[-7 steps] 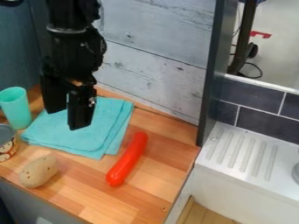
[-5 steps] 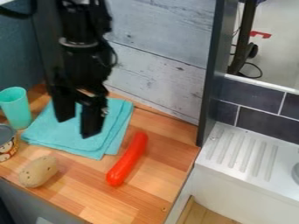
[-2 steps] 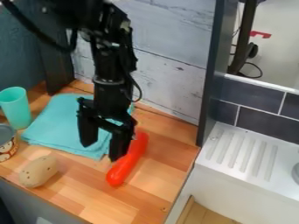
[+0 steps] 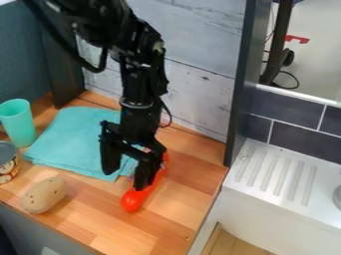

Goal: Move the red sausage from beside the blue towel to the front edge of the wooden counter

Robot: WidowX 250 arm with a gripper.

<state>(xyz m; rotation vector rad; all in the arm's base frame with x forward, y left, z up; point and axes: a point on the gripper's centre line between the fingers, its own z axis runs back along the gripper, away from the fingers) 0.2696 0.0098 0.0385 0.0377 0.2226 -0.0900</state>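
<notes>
Being carried down and towards the right of the view, the gripper has been brought from over the folded turquoise cloth to the red sausage-shaped thing. Nearest the camera, the rounded lower end of the red sausage-shaped thing is left uncovered on the wooden counter, while its middle is partly hidden by one finger. The thing has not been moved: it is lying aslant, just beside the cloth, as it was in the earlier frames. The jaws are held wide, and nothing can be seen gripped between them. Whether the red surface is being touched by the nearer fingertip cannot be told; the other finger is set further left, over the cloth.

By this shift, a pick-up of the red sausage-shaped thing appears to be prepared, though a grasp has not been made. A little more travel to the right may be called for, so that the thing can be straddled rather than pushed by one finger; being smooth and rounded, it might be rolled by a sideways nudge.

Further off to the left, the potato, the can and, beyond them, the turquoise cup have been left undisturbed.
</notes>
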